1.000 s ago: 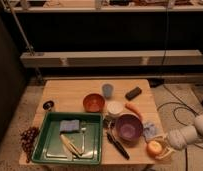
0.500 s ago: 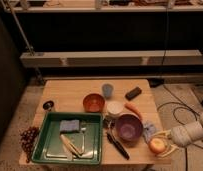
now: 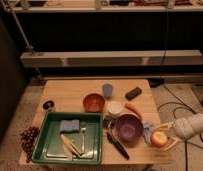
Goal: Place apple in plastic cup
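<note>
1. The gripper (image 3: 156,139) hangs at the near right corner of the table (image 3: 60,91). Its two fingers are closed on the apple (image 3: 159,138), which sits between them.
2. I think it should first lift high, to pass over the purple bowl (image 3: 128,127) just to its left.
3. The plastic cup (image 3: 108,90) stands well apart, farther back and left of the gripper. It should release straight above the mouth, since the fit looks tight.
4. Count: one apple, one plastic cup, one white cup (image 3: 115,108), one carrot (image 3: 133,109), and two bowls, the purple bowl and the orange-brown bowl (image 3: 93,102).
</note>
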`<state>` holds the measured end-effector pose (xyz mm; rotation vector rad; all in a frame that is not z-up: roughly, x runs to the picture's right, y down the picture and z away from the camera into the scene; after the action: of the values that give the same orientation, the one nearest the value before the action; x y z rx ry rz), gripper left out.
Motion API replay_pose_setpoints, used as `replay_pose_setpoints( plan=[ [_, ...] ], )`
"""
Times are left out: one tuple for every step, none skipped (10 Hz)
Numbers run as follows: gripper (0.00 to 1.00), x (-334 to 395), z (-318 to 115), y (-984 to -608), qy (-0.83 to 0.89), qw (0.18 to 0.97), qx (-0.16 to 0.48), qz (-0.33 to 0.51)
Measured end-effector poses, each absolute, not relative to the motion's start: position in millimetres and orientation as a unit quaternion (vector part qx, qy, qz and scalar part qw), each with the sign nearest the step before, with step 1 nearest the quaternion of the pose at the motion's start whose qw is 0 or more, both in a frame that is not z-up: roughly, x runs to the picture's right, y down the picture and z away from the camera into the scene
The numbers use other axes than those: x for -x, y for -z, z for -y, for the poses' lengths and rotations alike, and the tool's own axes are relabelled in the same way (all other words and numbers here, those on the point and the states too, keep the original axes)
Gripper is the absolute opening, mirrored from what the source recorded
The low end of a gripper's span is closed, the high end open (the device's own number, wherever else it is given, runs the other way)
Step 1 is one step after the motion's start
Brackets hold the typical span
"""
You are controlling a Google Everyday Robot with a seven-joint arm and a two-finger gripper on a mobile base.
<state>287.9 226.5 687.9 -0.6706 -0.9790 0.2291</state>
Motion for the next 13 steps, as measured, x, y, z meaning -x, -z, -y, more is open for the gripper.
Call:
replay_pose_setpoints(
  plan=[
    [0.0, -289, -227, -688, -0.109, 0.823, 0.315, 0.46],
    [0.0, -290, -228, -687, -0.11, 0.823, 0.314, 0.459],
    [0.0, -290, -228, -687, -0.11, 0.823, 0.315, 0.459],
    [0.0, -289, -228, -688, -0.109, 0.823, 0.315, 0.46],
    [0.0, -289, -227, -688, -0.109, 0.823, 0.315, 0.46],
    [0.0, -289, -227, -688, -0.109, 0.823, 0.316, 0.46],
    [0.0, -290, -228, -688, -0.11, 0.823, 0.315, 0.46],
    [0.0, -290, -228, -687, -0.11, 0.823, 0.315, 0.459],
    [0.0, -290, -228, -688, -0.11, 0.823, 0.315, 0.46],
    [0.0, -289, -228, -688, -0.11, 0.823, 0.315, 0.46],
    [0.0, -289, -228, -689, -0.109, 0.823, 0.316, 0.459],
    [0.0, -286, -226, -691, -0.106, 0.823, 0.316, 0.459],
    [0.0, -281, -217, -697, -0.102, 0.825, 0.314, 0.459]
  ],
)
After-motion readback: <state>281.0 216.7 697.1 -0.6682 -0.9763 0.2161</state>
